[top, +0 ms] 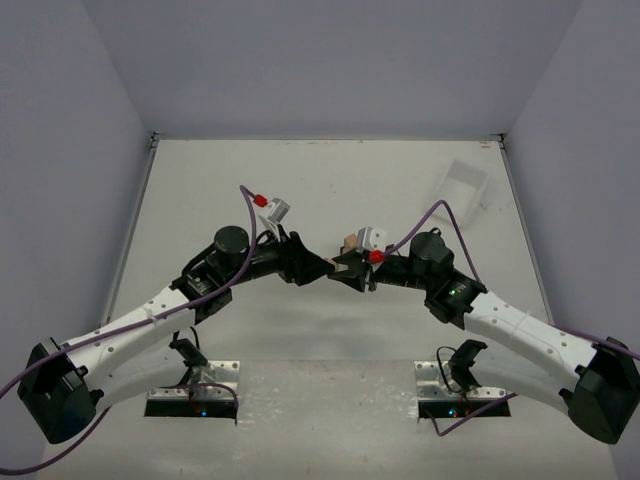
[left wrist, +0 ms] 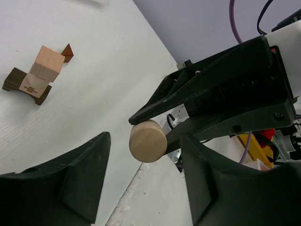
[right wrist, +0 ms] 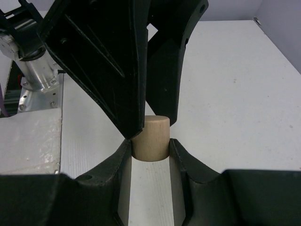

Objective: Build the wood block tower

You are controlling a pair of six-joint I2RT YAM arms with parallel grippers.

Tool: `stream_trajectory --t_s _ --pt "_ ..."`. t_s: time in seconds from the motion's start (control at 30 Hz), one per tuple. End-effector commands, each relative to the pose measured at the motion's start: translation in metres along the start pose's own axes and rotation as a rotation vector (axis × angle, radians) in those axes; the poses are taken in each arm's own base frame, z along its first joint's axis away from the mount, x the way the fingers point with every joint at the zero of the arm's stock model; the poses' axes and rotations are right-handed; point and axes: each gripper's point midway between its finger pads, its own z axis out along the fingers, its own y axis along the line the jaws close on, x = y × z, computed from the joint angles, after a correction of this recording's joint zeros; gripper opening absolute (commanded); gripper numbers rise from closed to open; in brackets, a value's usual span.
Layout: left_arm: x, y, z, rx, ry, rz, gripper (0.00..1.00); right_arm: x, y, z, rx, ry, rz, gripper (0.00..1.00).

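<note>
The right gripper (right wrist: 150, 148) is clamped narrowly on a smooth, pale wooden cylinder (right wrist: 151, 136) with a flat round end, its two black fingers pressing the curved sides. The left gripper (left wrist: 145, 141) is spread wide, and its matte black fingers (right wrist: 103, 66) flank the free end of the cylinder; whether they touch it I cannot tell.

The wood block tower (left wrist: 35, 77) stands on the white table (left wrist: 94, 84), well apart from both grippers. It has a dark brown base block (left wrist: 11, 80) with pale tan squared blocks stacked on it, the top one a cube (left wrist: 48, 62). A small reddish-brown wedge (left wrist: 67, 52) lies just to the right of it. A clear plastic tray (top: 462, 185) sits far off, towards the right rear corner.
</note>
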Motion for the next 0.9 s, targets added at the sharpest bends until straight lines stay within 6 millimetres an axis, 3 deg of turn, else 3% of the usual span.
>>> stream_trajectory --t_s 0.0,0.23,0.4,0.47,0.53,0.63,0.7,0.87 --pt "-0.012 -0.013 0.005 0.049 -0.035 0.019 0.51 -0.025 -0.003 0.004 0.002 -0.077 -0.039 0.13" --pt "-0.008 -0.016 0.01 0.059 -0.023 0.008 0.33 -0.02 -0.005 0.004 0.015 -0.061 -0.026 0.13" --pt "-0.01 -0.013 0.01 0.041 -0.039 -0.001 0.08 -0.008 -0.004 0.003 0.027 -0.033 -0.003 0.17" --pt "-0.012 -0.011 0.01 0.026 -0.051 -0.002 0.01 0.001 -0.004 0.001 0.039 -0.006 0.028 0.34" --pt "-0.017 -0.01 0.009 0.011 -0.069 0.005 0.0 0.012 -0.008 -0.002 0.083 0.033 0.07 0.66" --pt "-0.03 -0.004 0.01 -0.056 -0.099 0.034 0.0 0.027 -0.028 -0.014 0.252 0.095 0.173 0.99" --pt "-0.038 0.007 0.012 -0.137 -0.113 0.044 0.0 0.046 -0.049 -0.034 0.46 0.158 0.291 0.99" --pt "-0.051 0.029 0.031 -0.278 -0.096 0.086 0.0 0.089 -0.078 -0.098 0.896 0.259 0.491 0.99"
